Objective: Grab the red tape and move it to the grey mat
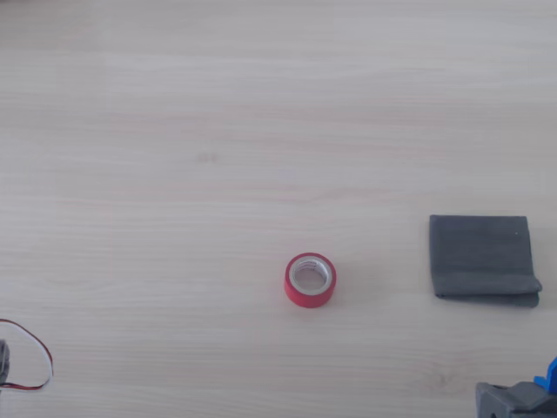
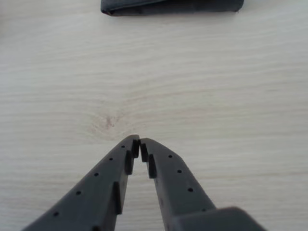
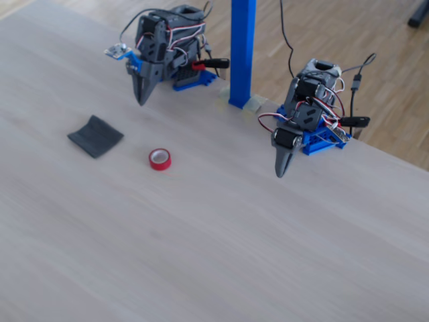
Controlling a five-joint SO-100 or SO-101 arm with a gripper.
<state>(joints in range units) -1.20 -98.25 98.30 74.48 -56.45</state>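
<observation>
The red tape (image 1: 310, 280) lies flat on the pale wooden table, whitish core up; it also shows in the fixed view (image 3: 159, 159). The grey mat (image 1: 483, 259) lies to its right in the other view, to its left in the fixed view (image 3: 96, 136), and its edge shows at the top of the wrist view (image 2: 168, 6). My gripper (image 2: 139, 144) is shut and empty, its tips touching, hanging over bare table short of the mat. In the fixed view it (image 3: 142, 100) points down behind the mat, well apart from the tape. The tape is out of the wrist view.
A second arm (image 3: 295, 137) stands folded at the right of the fixed view, tips down. A blue post (image 3: 242, 50) rises between the two arms. A thin red-and-black wire loop (image 1: 35, 357) lies at the lower left of the other view. The table edge runs behind the arms.
</observation>
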